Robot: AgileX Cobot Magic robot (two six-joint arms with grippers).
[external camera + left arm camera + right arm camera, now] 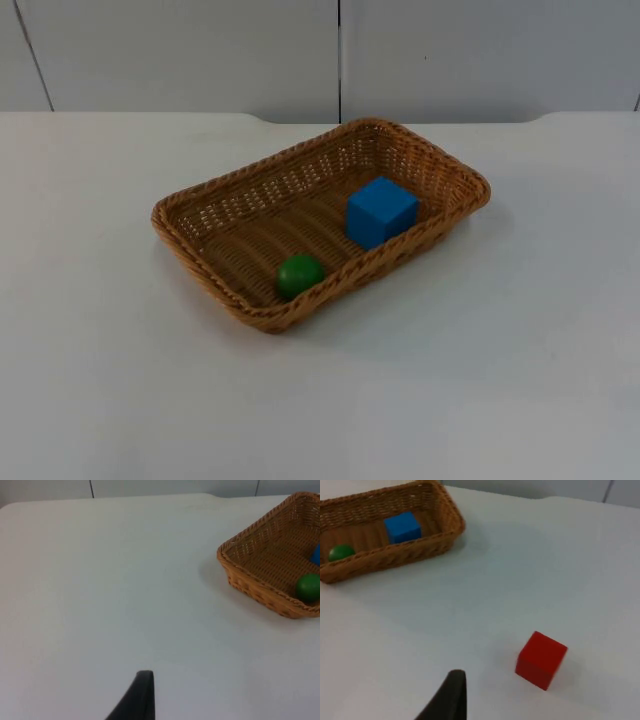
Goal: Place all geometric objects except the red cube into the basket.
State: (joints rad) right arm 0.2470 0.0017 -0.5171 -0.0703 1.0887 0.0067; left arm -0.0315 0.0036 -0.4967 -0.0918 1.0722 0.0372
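Basket contents at this moment: one blue cube and one green ball. The blue cube rests on the woven floor toward the end of the basket nearer the right arm. The green ball lies against the long wall nearer the camera, toward the opposite end. The two objects are apart, not touching. The basket stands at the middle of the white surface, its long axis running diagonally across the top view.

Red cube: it sits on the bare surface, well apart from the basket, and is seen from the right wrist view. The task excludes it from the basket, so its present position is correct.

Left gripper: it hangs over bare surface, with the basket ahead and off to one side. Only one fingertip is visible; whether the fingers are spread or pressed together cannot be determined.

Right gripper: it hangs near the red cube, which lies just ahead of the fingertip, with the basket farther off. Here too the finger state cannot be determined.

Assessment: no geometric object other than the red cube is seen outside the basket, so the task appears complete. The right arm is the nearer one to the red cube; any coming move should steer clear of it.
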